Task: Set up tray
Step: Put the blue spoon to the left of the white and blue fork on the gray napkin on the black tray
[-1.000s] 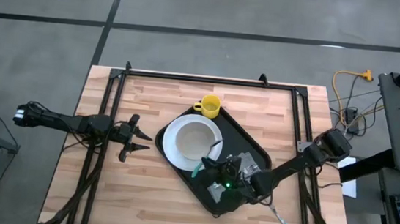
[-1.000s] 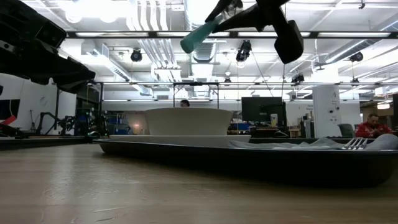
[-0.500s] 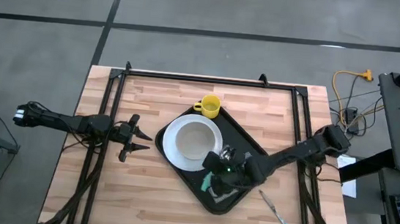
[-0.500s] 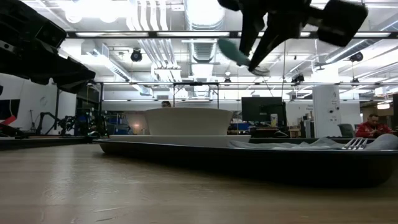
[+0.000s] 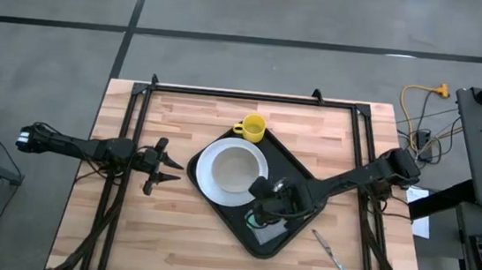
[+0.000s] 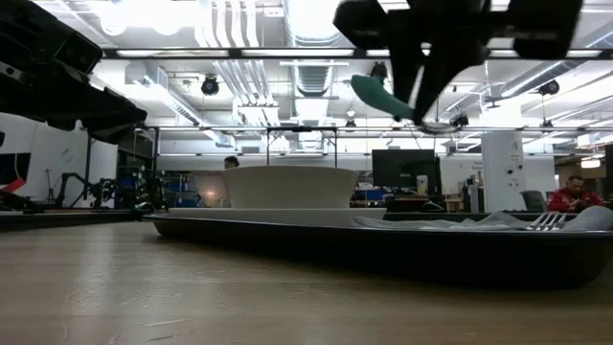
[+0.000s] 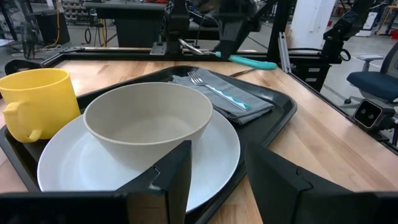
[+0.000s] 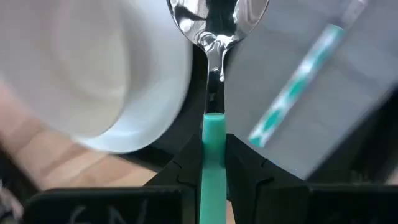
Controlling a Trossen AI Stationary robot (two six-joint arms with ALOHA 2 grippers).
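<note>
The black tray (image 5: 290, 164) lies at the table's middle. On it are a white plate (image 5: 206, 178) bearing a white bowl (image 7: 149, 118), a yellow mug (image 5: 253, 127) at the far corner, and a grey napkin (image 7: 249, 107) with a teal-handled fork (image 8: 297, 84) on it. My right gripper (image 5: 265, 206) hangs over the tray between plate and napkin, shut on a teal-handled spoon (image 6: 388, 99). My left gripper (image 5: 163, 167) stands open above the table, left of the tray, pointing at it. My right gripper pinches the spoon's teal handle (image 8: 213, 124) between its two fingers, at the end next to the metal neck. It comes from above, slanting down, across the spoon. The spoon is lifted clear over the tray, tilted, with its bowl (image 8: 217, 15) lower than the handle's free end (image 7: 267, 64).
A teal-handled knife (image 5: 336, 258) lies on the wood to the right of the tray, toward the near edge. Black frame bars (image 5: 129, 142) run along the table's left, right and far sides. Bare wood shows to the left of the tray and along the near edge.
My right gripper has come down and gone away from the plate, tipping to point steeply down and rolling its wrist. The spoon has turned about with it, staying clear above the tray.
</note>
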